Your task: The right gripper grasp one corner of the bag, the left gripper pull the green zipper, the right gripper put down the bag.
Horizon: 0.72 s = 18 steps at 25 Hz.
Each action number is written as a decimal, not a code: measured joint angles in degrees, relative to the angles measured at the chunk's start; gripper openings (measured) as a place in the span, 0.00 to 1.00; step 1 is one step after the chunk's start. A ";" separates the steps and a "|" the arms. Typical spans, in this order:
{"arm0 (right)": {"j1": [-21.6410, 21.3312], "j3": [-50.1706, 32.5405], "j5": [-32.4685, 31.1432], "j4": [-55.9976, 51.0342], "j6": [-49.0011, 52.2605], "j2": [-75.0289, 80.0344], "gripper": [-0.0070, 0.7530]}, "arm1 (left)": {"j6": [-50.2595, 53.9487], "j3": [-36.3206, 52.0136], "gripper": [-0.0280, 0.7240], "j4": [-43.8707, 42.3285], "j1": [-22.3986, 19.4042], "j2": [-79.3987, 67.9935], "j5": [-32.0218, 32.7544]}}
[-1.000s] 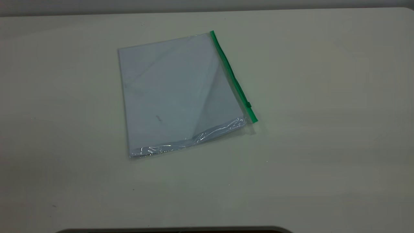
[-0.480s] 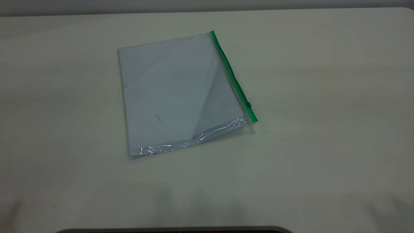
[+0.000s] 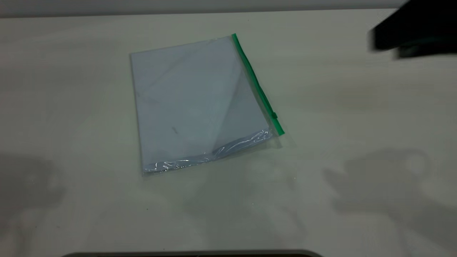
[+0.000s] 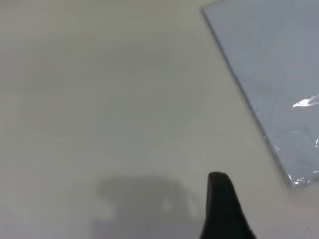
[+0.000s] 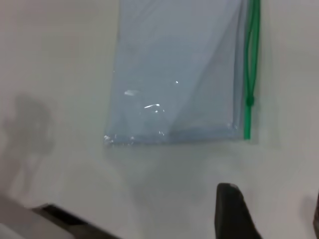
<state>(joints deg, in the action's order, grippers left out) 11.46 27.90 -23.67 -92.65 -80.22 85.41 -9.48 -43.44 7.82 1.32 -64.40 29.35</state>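
**Clear plastic bag flat on the table, both grippers off it**

Clear plastic is what you notice first: the bag (image 3: 200, 105) lies flat near the middle of the pale table (image 3: 357, 117), turned a bit askew, with a bluish-white sheet inside and shiny wrinkles along its near edge. The green zipper (image 3: 257, 85) runs down the bag's right edge, and its little slider (image 3: 275, 115) sits close to the near end. The green-tipped corner (image 3: 281, 132) at that end rests on the table, nothing touching it.

The right gripper (image 3: 414, 30) is just a dark shape at the far right of the exterior view, well apart from the bag. Its wrist view shows one black finger (image 5: 232, 211) and the edge of another, with a wide gap between them, so it's spread apart and empty.

The left gripper (image 4: 224, 206) only shows up in its own wrist view as a single black finger tip above bare table, near a plain corner of the bag. That one is spread apart too.
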 joint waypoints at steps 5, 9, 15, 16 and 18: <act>3.80 3.74 0.24 -8.95 -9.11 18.25 0.57 | -0.06 -1.89 0.72 0.24 0.00 -3.00 -0.98; 3.92 9.24 -6.75 -9.61 -9.35 30.54 0.57 | -0.20 -2.01 0.72 0.24 0.00 -3.21 -2.11; 3.92 18.55 -13.70 -9.84 -8.79 43.87 0.57 | -0.22 -2.01 0.72 0.24 0.00 -3.21 -2.28; 3.92 20.26 -14.74 -9.89 -8.41 45.63 0.57 | -0.22 -2.01 0.72 0.24 0.00 -3.21 -2.28; 3.92 23.17 -16.10 -9.95 -7.33 48.64 0.57 | -0.22 -2.01 0.72 0.24 0.00 -3.21 -2.28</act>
<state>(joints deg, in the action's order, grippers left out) 15.38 51.07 -39.77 -102.60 -87.55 134.05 -9.71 -45.45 8.07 1.32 -67.61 27.07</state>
